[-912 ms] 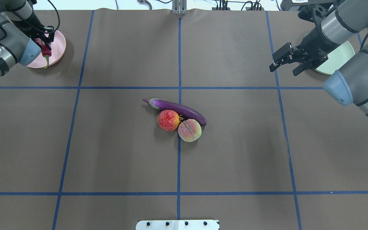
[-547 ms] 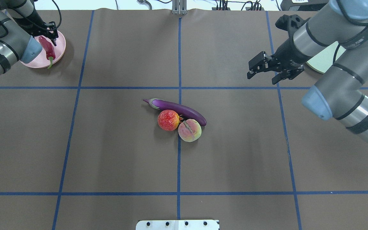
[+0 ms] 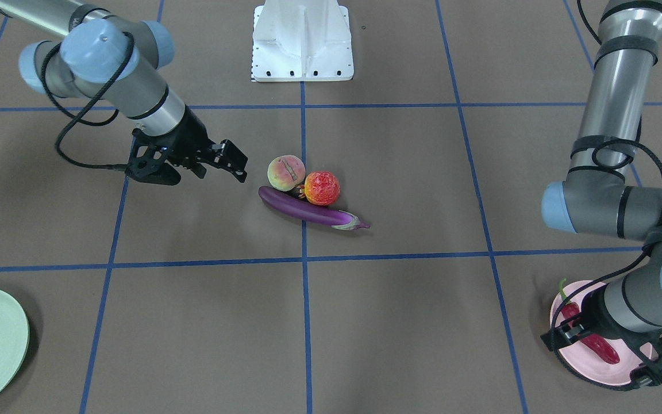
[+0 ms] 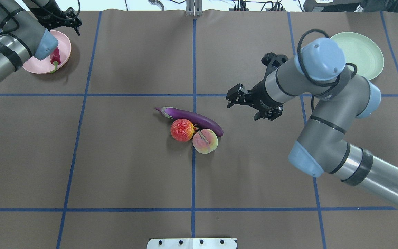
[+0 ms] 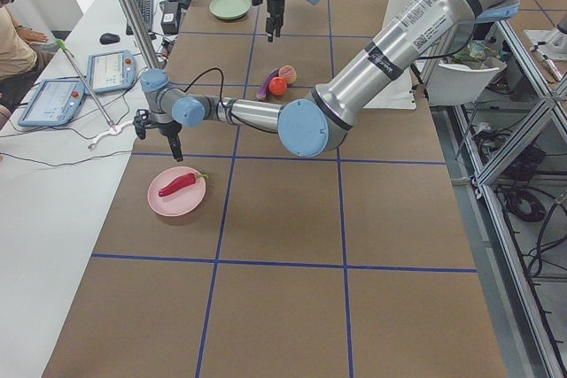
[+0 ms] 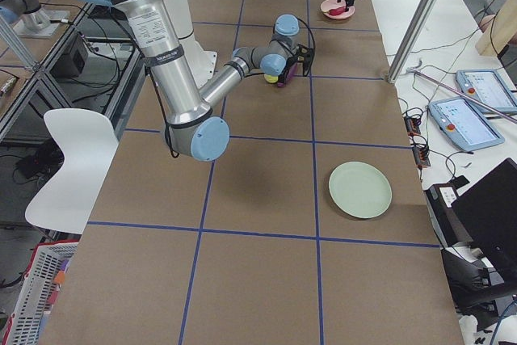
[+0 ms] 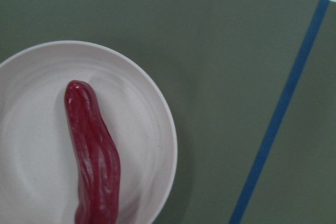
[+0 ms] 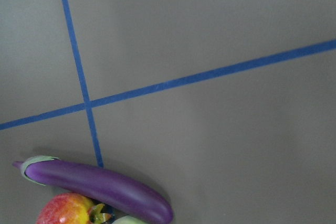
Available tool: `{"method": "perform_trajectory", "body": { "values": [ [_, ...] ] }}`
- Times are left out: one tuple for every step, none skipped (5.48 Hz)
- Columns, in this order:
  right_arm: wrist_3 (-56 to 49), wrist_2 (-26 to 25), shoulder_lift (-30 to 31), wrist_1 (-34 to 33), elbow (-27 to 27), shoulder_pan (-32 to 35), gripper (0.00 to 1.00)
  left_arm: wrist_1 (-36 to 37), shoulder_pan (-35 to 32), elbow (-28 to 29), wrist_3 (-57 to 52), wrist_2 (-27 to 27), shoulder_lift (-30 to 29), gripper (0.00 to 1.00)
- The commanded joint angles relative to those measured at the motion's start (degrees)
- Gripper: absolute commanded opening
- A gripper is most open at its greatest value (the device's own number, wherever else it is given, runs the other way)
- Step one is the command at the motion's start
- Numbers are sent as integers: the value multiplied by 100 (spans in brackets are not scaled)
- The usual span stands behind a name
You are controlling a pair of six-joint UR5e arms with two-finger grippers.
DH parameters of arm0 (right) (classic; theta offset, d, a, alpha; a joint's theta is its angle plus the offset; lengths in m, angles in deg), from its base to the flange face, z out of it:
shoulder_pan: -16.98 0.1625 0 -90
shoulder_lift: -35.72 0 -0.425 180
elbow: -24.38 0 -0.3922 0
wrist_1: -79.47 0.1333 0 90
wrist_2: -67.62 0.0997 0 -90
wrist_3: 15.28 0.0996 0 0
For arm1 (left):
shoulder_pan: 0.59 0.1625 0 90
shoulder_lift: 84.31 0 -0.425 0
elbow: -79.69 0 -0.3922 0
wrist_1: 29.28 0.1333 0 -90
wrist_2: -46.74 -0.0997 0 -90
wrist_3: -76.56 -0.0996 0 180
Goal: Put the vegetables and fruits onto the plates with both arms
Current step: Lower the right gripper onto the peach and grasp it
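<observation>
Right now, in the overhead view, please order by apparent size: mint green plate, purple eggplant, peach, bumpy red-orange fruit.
1. Pale mint green round plastic plate, largest in area.
2. Long glossy purple eggplant.
3. Yellow-pink round peach and bumpy red-orange round fruit: look alike, not ranked.

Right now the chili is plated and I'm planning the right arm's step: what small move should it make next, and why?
Probably move the right gripper toward the peach and lower over it. Its jaws stand open and empty, the green plate holds nothing yet, and the peach sits at the pile's end on that arm's side, touching the eggplant.
</observation>
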Motion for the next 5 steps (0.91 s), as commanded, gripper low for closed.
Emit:
{"method": "perform_trajectory", "body": {
  "values": [
    [2090,-1089,-3,-12,58,-793,100,0,163,-206,387,3,-21,100],
    [2658,-1644,-64,5,5,-1180,100,-26,382,-251,632,-15,-29,100],
    [3090,-1867,-108,-3,-21,-1366,99,-18,427,-295,652,-24,-30,100],
    [3538,-2382,-170,14,-117,-1681,99,-18,437,-295,644,-24,-30,100],
    [3595,-2474,-310,-12,-205,-1702,99,-18,437,-295,626,-32,-21,100]
  ]
}}
